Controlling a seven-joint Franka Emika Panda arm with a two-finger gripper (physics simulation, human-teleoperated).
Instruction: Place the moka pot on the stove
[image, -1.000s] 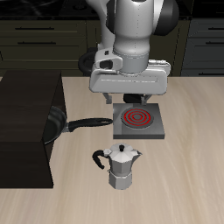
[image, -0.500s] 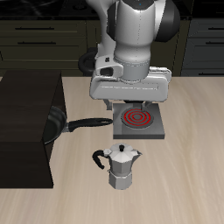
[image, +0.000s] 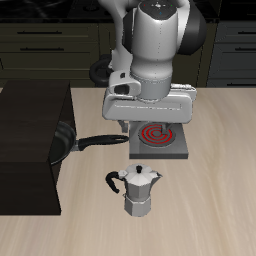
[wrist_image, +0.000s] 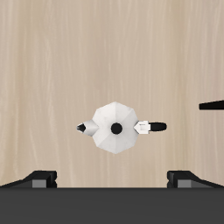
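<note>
I was at the approach step: my claw (wrist_image: 115, 178) hung high above the table with its two fingers spread wide and nothing between them. The moka pot (image: 139, 190) stood upright on the wood below and a little ahead of the claw, its lid knob seen from straight above, its handle and spout pointing to opposite sides. The stove (image: 159, 139) lay farther back, mostly under my wrist, probably free, though I could not see all of it. Next I judged I must centre over the pot, descend, and close on its body.
</note>
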